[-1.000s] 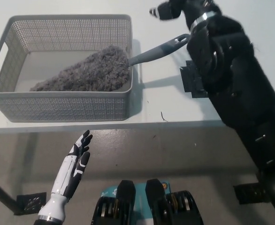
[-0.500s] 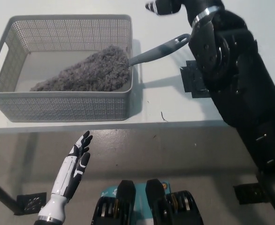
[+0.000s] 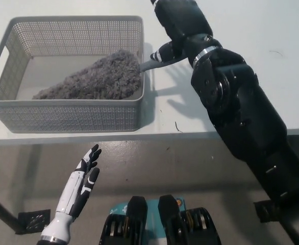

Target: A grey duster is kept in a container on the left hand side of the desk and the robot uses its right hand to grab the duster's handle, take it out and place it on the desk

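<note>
Duster handle (image 3: 148, 64) now covered by right hand (image 3: 180, 25), not gripped; left hand (image 3: 83, 176) open.

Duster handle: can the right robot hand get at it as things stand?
Probably yes. The right robot hand is over the duster handle, which sticks out past the basket rim with nothing else blocking it. It isn't gripping it. The left robot hand rests in front of the desk.
</note>
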`<action>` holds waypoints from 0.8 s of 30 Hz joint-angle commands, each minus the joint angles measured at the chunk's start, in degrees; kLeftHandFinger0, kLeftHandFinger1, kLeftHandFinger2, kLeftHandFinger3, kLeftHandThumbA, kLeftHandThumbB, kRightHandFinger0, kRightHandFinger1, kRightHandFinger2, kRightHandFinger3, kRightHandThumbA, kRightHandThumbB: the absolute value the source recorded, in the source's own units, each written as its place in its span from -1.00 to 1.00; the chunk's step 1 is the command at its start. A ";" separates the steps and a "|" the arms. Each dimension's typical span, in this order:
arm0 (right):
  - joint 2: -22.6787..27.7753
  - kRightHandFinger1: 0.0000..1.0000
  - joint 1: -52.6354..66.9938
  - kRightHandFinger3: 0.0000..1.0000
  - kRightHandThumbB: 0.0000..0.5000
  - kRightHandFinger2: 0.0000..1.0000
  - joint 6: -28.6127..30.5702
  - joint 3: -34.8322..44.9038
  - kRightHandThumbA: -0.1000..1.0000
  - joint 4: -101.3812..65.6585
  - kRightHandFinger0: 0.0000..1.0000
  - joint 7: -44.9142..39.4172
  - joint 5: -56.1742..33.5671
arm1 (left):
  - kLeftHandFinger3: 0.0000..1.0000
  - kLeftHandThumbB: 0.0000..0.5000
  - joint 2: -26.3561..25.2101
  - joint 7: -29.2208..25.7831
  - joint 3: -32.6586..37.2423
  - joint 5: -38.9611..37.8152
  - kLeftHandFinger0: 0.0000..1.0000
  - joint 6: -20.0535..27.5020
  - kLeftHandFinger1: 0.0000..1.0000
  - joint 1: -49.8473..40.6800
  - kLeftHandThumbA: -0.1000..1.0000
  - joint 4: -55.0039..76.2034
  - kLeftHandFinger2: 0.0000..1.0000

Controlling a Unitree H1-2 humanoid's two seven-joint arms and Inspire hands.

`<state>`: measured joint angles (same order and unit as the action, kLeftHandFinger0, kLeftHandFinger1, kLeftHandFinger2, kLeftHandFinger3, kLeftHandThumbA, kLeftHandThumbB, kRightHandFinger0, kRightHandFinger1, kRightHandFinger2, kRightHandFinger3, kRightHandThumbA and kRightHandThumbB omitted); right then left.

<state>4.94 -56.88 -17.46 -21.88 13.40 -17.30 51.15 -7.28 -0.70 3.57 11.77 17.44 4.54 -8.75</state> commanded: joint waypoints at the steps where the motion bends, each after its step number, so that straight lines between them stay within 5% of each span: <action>1: -0.24 1.00 -1.69 1.00 1.00 1.00 -2.04 -0.62 1.00 -2.85 1.00 -3.78 -1.58 | 1.00 -1.00 -0.64 0.77 0.37 -0.09 1.00 0.48 1.00 0.73 1.00 0.76 1.00; 24: 2.57 1.00 -2.76 1.00 1.00 1.00 -1.69 -4.26 1.00 18.36 1.00 -1.63 -0.73 | 1.00 -1.00 0.33 1.84 1.24 0.27 1.00 -0.35 1.00 -0.96 1.00 0.80 1.00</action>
<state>6.54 -57.13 -19.26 -25.47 30.17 -20.77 50.26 -6.98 0.69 4.03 11.83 16.75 3.83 -8.74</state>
